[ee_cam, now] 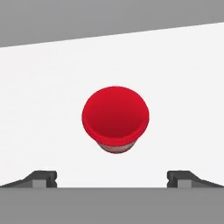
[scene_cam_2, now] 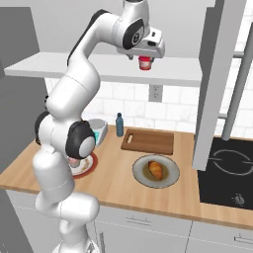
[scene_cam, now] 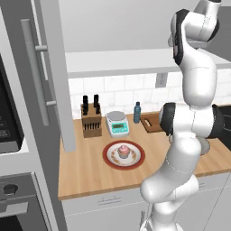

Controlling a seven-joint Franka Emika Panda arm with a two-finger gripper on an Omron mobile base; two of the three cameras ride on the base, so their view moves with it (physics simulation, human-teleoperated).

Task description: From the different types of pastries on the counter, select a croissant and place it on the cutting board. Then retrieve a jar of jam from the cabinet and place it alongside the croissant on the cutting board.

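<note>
croissant (scene_cam_2: 156,169) sits on its plate (scene_cam_2: 170,182) just before the board (scene_cam_2: 148,141); not moved. fingers (ee_cam: 112,178) spread above the jar (ee_cam: 115,118), ungrasped.

Glossy white arm (scene_cam_2: 74,84), dark joints

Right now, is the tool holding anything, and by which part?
Nothing is held. The tool is open above the jar of jam, and its fingertips stand wide of the red lid without touching it.
</note>
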